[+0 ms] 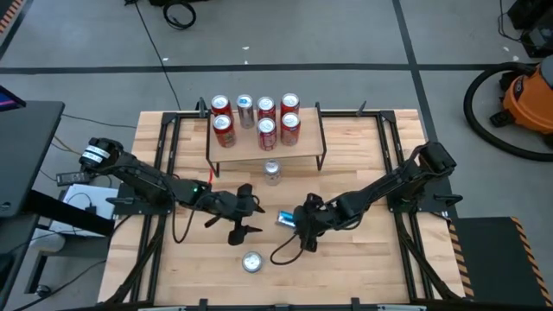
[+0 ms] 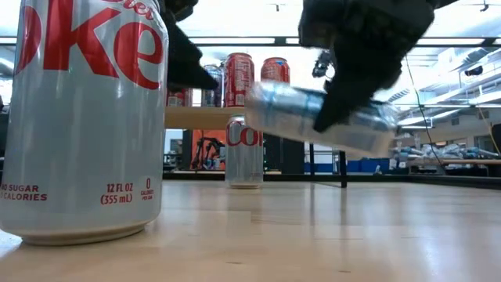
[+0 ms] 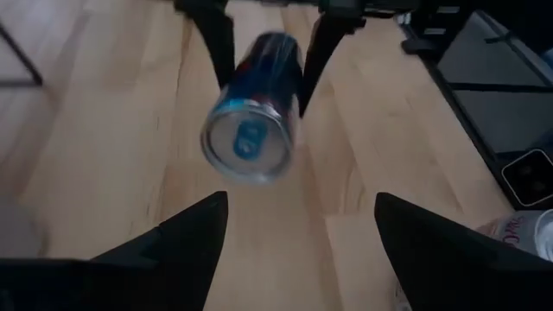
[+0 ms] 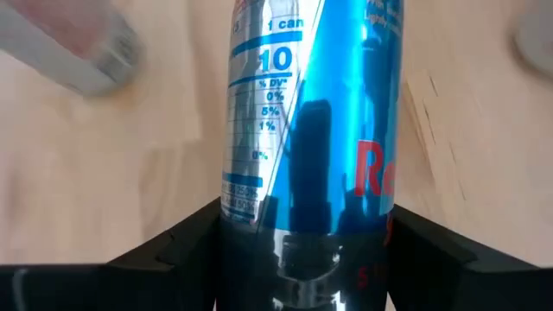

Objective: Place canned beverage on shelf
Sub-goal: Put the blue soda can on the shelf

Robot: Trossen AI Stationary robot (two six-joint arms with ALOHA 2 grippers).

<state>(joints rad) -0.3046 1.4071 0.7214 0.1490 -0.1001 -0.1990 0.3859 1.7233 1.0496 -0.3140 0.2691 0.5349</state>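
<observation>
A slim blue and silver can (image 1: 284, 218) is held in the air over the middle of the table by my right gripper (image 1: 296, 221), which is shut on it. In the low view the can (image 2: 313, 117) lies almost level, clear of the tabletop. My left gripper (image 1: 250, 212) stands open a little to the can's left, pointing at the can's round end (image 3: 248, 142), with nothing between its fingers (image 3: 186, 233). The shelf (image 1: 268, 156) stands at the far middle of the table with several red and silver cans on its board. My right gripper pinches the blue can's side walls (image 4: 259, 203) between its two fingers, close to one end of the can. The fingers (image 3: 218, 43) come slanting down from the table's right side. The can is lifted clear, nearly level, its other end toward my left gripper.
A silver cola can (image 1: 272, 171) stands on the table just in front of the shelf. Another silver cola can (image 1: 251, 262) stands near the front edge, filling the left of the low view (image 2: 82, 117). Black frame rails run along both sides of the table.
</observation>
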